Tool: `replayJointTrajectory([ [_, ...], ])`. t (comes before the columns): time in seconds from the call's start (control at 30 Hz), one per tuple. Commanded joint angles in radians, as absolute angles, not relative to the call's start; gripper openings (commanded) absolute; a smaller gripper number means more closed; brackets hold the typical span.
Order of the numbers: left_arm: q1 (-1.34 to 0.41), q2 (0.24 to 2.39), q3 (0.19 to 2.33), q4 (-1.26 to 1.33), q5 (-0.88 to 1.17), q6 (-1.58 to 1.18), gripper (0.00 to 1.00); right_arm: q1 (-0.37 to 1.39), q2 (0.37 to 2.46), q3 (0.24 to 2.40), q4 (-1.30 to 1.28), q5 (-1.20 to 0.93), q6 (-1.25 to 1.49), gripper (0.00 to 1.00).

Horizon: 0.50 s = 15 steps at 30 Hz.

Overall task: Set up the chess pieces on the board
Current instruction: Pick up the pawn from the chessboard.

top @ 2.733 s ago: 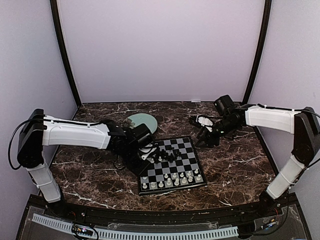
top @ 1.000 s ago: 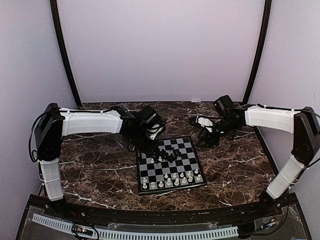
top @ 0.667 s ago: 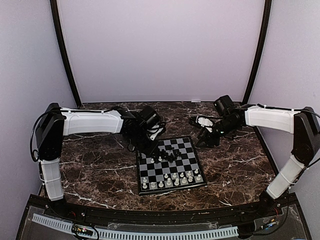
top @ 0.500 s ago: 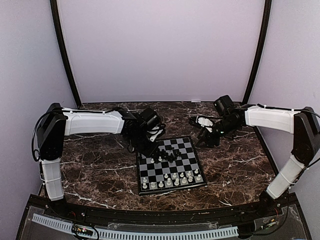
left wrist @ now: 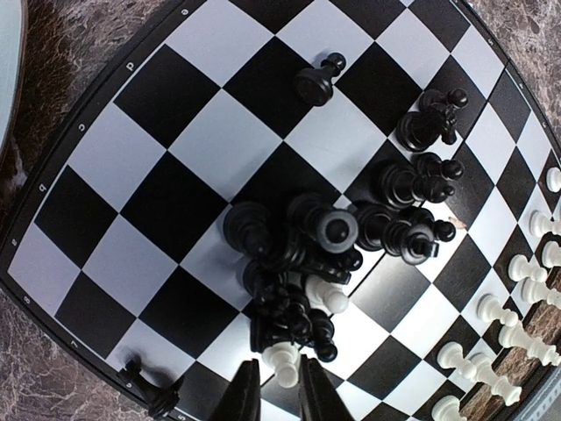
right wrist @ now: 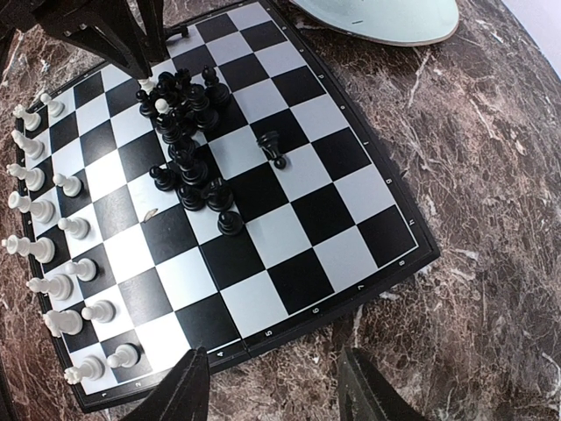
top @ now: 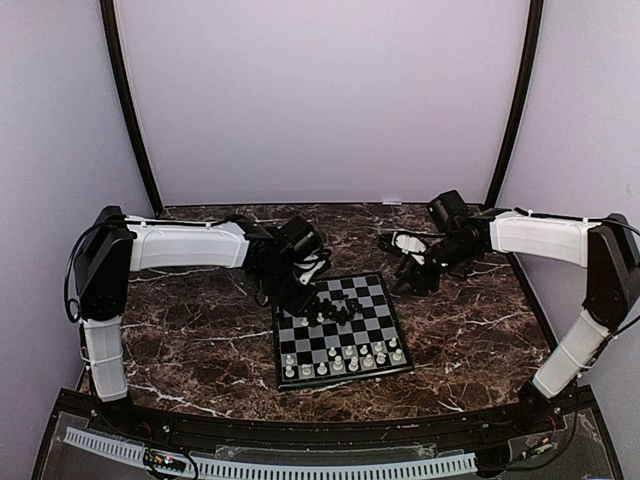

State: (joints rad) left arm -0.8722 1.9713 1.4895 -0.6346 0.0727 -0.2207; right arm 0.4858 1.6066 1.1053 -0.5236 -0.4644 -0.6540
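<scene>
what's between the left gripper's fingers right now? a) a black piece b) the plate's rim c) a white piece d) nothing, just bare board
c: the left wrist view shows a white piece between the fingers of the left gripper, at the near edge of the heap of black pieces on the board.

My left arm and right arm wore white shells between black joints, with thin black cables running along them. Their fingers looked matte black and tapered.
</scene>
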Motion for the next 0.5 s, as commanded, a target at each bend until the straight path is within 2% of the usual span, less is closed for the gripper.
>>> replayJointTrajectory([
  [0.0,-0.867,1.985,1.483,-0.634,0.092,-0.22,0.17,0.494,1.609,1.104,-0.522,-0.456,-0.661,0.52],
  [0.3,-0.867,1.995,1.487,-0.649,0.081,-0.216,0.17,0.494,1.611,1.104,-0.521,-0.456,-0.663,0.52],
  [0.47,-0.867,1.994,1.488,-0.655,0.084,-0.222,0.09,0.495,1.61,1.104,-0.523,-0.455,-0.662,0.52],
])
